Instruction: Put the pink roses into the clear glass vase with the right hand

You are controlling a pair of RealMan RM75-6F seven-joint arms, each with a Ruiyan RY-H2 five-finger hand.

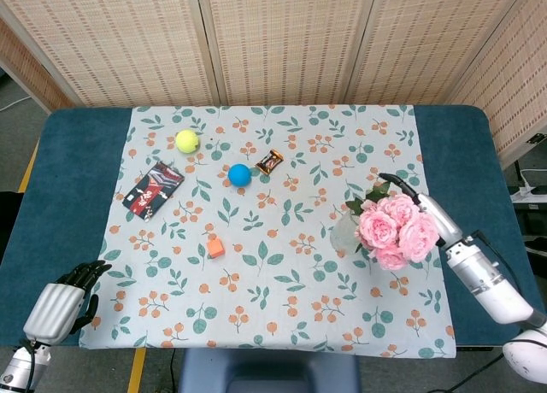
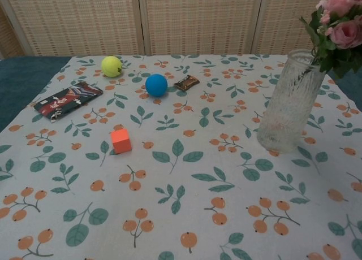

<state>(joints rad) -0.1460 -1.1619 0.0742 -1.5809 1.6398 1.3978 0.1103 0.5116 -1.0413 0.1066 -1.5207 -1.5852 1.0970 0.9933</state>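
Your right hand has let go of the pink roses, stems entering the clear glass vase; withdraw the hand

woven folding screen behind; blue table with leaf-and-berry cloth; grey floor.

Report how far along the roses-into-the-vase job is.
Done: the pink roses are off the table and their stems reach into the mouth of the clear glass vase, as the chest view shows. In hand: the right hand sits right behind the blooms, open and no longer holding them; an outstretched finger shows beyond them. Left: withdrawing the hand from the bunch, which leans over the rim. The left hand rests at the table edge.
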